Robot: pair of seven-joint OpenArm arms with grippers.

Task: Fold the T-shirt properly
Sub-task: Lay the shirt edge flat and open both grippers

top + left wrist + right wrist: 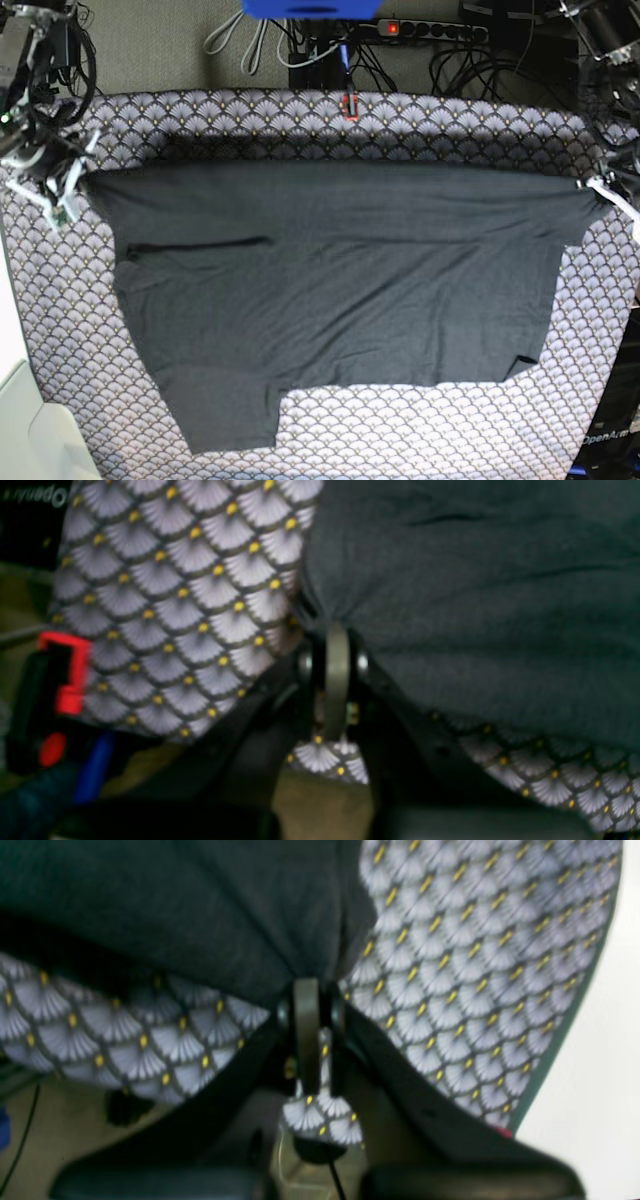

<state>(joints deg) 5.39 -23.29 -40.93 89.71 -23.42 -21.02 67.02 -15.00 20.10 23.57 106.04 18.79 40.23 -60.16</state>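
Starting with the left wrist view: left gripper (336, 652) has its fingers (338, 675) clamped together on a pinched corner of the T-shirt (480, 605). Dark fabric bunches at the pinch and spreads to the right of frame; scallop-patterned tablecloth (185, 595) lies bare to the left. View is blurred.

Right wrist view: right gripper (307, 1007) likewise closed tight on a T-shirt (175, 910) corner, cloth gathering into folds at the fingers (306, 1030). Tablecloth (475, 970) shows to the right and under the lifted edge.

Base view: T-shirt (330, 290) spread across the worktop, covering most of its middle. Far edge is pulled into a straight line between the right gripper (72, 183) at scene left and the left gripper (592, 185) at scene right. Near hem is uneven, with one flap reaching nearer at lower left. Tablecloth (430, 440) is visible all round. A power strip (435, 30) and cables lie on the floor beyond the far edge.
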